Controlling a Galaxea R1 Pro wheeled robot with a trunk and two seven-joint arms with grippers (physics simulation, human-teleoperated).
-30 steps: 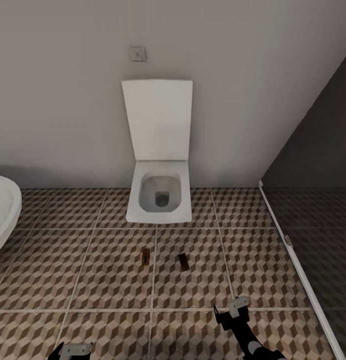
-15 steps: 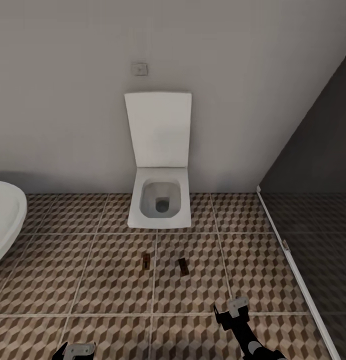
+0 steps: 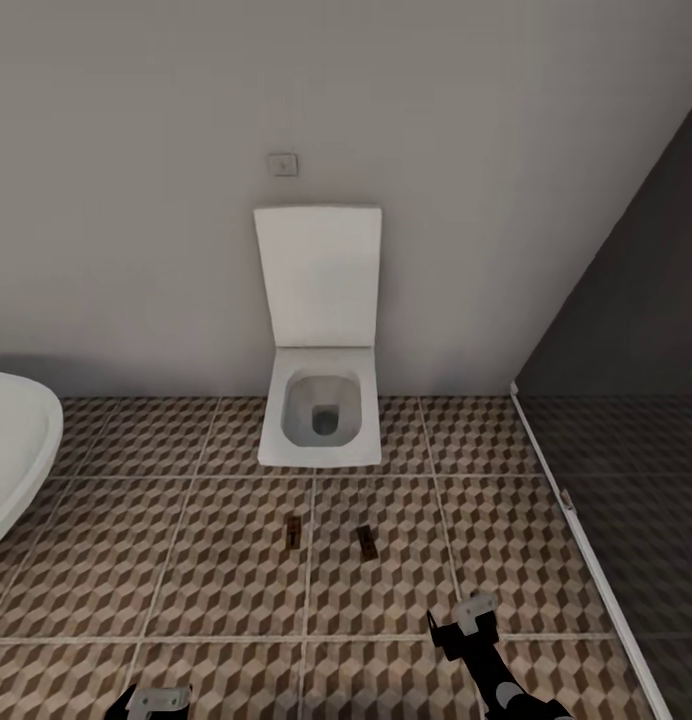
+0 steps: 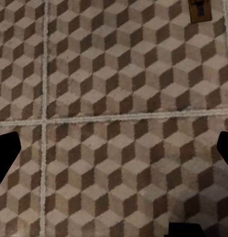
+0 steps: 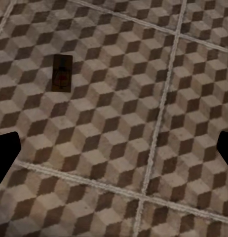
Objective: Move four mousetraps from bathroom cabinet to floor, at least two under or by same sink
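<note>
While the head view faces the wall with the toilet, the counts run as follows.
mousetraps: two on the bathroom floor, left mousetrap and right mousetrap, near each other but apart, on separate tiles either side of a grout line, just in front of the toilet
mousetrap detail: small flat tan wood rectangles with dark wire; one sits at the frame edge in the left wrist view, one in the right wrist view
floor: large square tiles, brown-beige-white cube print, pale grout
toilet: one, square white bowl, lid up against the pale grey wall; small square flush plate above it
tub: one white rounded rim at the floor's left edge
glass panel: one dark panel with white bottom rail along the floor's right edge
left gripper: low over the floor's near edge, fingers spread wide, nothing between them
right gripper: over the floor nearer than the right mousetrap, fingers spread wide, holding nothing
in the way: nothing lies between the grippers and the traps
</note>
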